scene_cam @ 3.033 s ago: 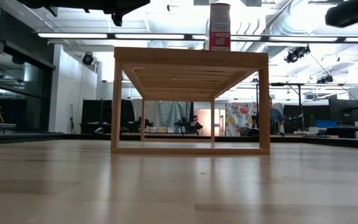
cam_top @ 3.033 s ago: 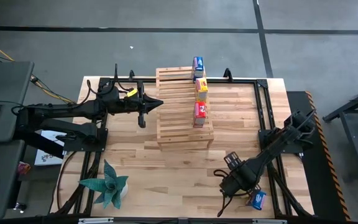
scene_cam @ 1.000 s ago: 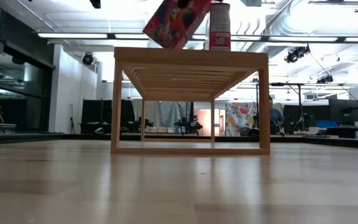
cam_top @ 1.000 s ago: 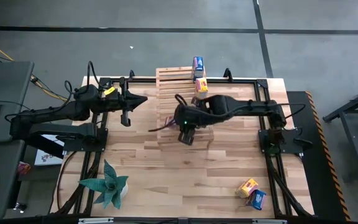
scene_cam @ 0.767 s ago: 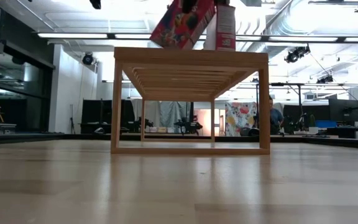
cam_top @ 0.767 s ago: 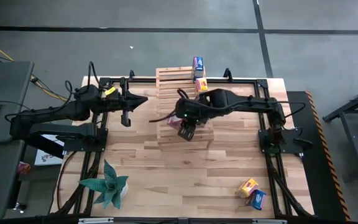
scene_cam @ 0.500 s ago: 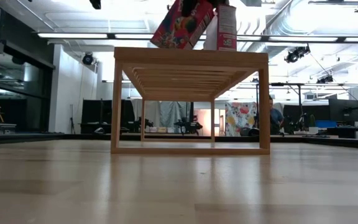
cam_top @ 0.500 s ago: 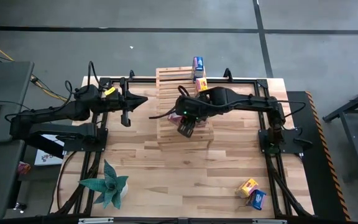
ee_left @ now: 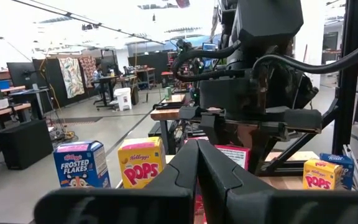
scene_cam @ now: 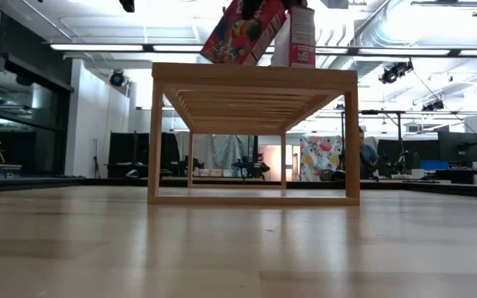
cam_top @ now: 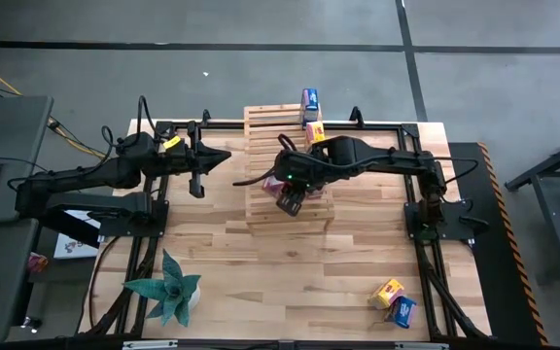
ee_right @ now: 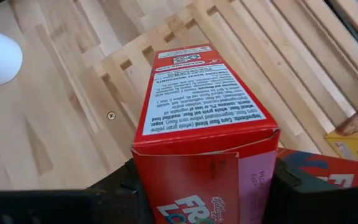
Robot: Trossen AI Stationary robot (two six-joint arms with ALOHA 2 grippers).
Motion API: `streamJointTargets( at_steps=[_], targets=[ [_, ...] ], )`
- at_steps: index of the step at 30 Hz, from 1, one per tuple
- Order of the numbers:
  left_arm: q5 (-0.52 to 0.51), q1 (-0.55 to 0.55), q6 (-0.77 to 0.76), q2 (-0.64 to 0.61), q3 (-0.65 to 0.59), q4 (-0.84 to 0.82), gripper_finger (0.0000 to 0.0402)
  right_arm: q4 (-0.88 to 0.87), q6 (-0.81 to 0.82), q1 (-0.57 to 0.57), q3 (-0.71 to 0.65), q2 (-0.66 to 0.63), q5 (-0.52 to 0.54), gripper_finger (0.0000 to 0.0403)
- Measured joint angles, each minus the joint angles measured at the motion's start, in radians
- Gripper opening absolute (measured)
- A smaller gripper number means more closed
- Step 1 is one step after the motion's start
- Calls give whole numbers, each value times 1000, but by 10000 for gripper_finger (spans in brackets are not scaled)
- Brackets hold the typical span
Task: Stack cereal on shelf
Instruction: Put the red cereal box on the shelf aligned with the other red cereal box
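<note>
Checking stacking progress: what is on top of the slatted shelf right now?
On the shelf: a blue box and a yellow box. The right gripper holds a tilted red box beside an upright red one, the arm covering the slats beneath.

From my overhead feed the light is even and fairly soft; the bench (cam_top: 261,262) reads pale and clear, and the arms throw only faint, short shadows onto it. In the low view I look straight into rows of ceiling strip lights (scene_cam: 114,47), which blow out to white and leave the room's dark wall in gloom. The near bench surface there is soft and out of focus, with a dull sheen. On the left wrist camera the left gripper (ee_left: 197,165) sits very close and blurred, while the background hall is bright and hazy. The right wrist picture is sharp on the red cereal box (ee_right: 204,118), evenly lit, no glare.
</note>
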Motion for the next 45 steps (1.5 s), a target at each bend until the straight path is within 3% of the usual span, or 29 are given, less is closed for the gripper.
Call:
streamJointTargets(
  at_steps=[11, 20, 36, 45],
  targets=[
    [0, 0, -24, 0, 0, 0, 0, 15, 22, 0, 0, 0, 41, 224],
    [0, 0, -24, 0, 0, 0, 0, 66, -6, -17, 0, 0, 78, 227],
    [-1, 0, -14, 0, 0, -17, 0, 141, -97, -37, 15, -7, 41, 227],
    [-153, 1, 80, 0, 0, -51, 0, 148, -196, -42, 15, -44, 46, 227]
  ],
)
